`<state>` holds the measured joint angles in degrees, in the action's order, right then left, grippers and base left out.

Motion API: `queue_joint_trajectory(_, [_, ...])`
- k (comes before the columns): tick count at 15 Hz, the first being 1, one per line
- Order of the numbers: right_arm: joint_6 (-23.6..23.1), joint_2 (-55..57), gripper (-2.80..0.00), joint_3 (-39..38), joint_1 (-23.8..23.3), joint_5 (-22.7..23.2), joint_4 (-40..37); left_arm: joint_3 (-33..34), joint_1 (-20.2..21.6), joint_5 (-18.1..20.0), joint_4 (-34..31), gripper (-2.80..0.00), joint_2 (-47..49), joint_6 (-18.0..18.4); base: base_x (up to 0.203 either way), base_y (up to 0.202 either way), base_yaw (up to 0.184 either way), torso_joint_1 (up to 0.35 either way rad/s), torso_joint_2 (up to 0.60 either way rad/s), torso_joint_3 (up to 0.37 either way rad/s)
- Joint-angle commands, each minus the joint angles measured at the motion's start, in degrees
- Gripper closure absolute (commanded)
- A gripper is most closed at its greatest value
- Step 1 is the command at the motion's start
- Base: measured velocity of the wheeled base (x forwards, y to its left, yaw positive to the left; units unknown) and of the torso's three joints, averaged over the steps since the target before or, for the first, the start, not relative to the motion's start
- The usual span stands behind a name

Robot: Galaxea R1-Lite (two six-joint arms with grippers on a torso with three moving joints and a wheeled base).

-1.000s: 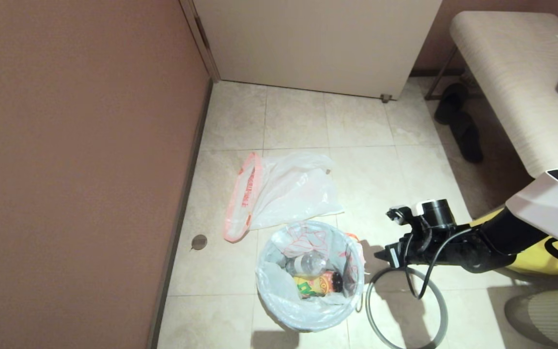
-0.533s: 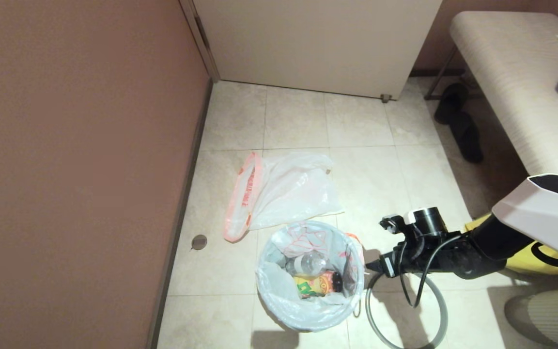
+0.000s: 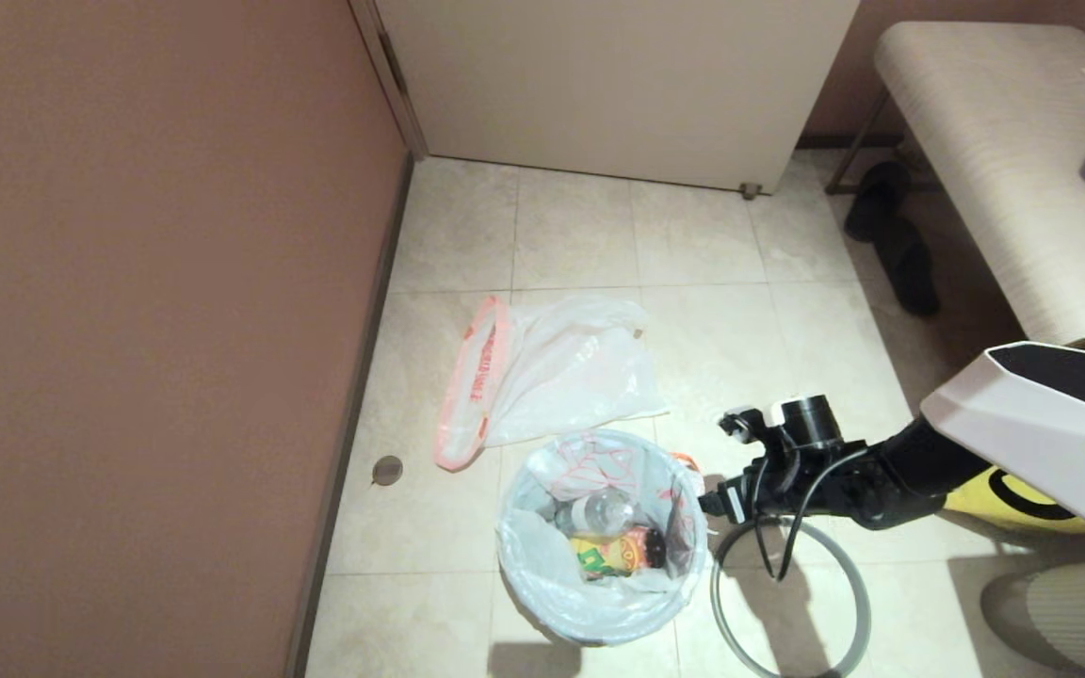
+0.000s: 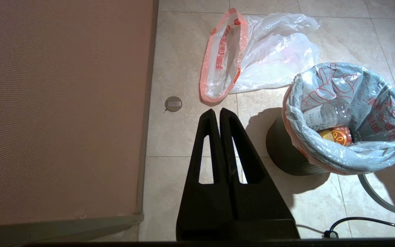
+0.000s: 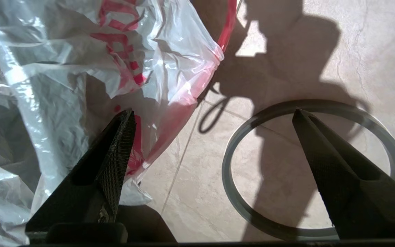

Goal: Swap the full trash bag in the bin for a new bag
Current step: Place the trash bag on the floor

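Observation:
The black bin (image 4: 286,157) stands on the tiled floor. The full trash bag (image 3: 542,556) lines it and folds over its rim, with a clear bottle and a yellow packet inside. The grey hoop (image 3: 792,603) lies flat on the floor to the bin's right. The new bag (image 3: 561,372) lies limp just behind the bin, orange band to the left. My right gripper (image 3: 704,504) is open at the bin's right rim; one finger (image 5: 123,137) is against the full bag (image 5: 98,68), the other over the hoop (image 5: 227,170). My left gripper (image 4: 219,115) hangs shut and empty left of the bin.
A brown wall (image 3: 147,330) runs along the left, with a round floor cover (image 3: 387,469) near it. A pale door (image 3: 618,85) closes the back. A bench (image 3: 1004,160) and black slippers (image 3: 891,235) are at the right, a yellow fabric bag (image 3: 1023,499) under my right arm.
My right arm has moved left, bringing the open gripper from beside the hoop up to the bin's right rim. The bags, bin and hoop have not moved.

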<state>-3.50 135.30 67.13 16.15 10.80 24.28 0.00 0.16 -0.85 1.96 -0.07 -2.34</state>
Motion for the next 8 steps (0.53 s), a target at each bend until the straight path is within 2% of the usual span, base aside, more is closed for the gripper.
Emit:
queue_joint_trajectory(1, [-0.1,3.5,-2.80,2.7,1.0,-0.2,0.0,0.0,0.0,0.0,0.0,0.00,0.1,0.0,0.000,0.000,0.000,0.000,0.00,0.000])
queue_joint_trajectory(6, [-0.5,7.7,-2.80,6.4,1.2,-2.9,-0.1,0.0,0.0,0.0,0.0,0.00,0.1,0.0,0.000,0.000,0.000,0.000,0.00,0.000])
queue_joint_trajectory(8, [-1.5,7.7,-2.80,6.5,1.2,-5.9,0.0,0.0,0.0,0.0,0.0,0.00,0.1,0.0,0.000,0.000,0.000,0.000,0.00,0.000])
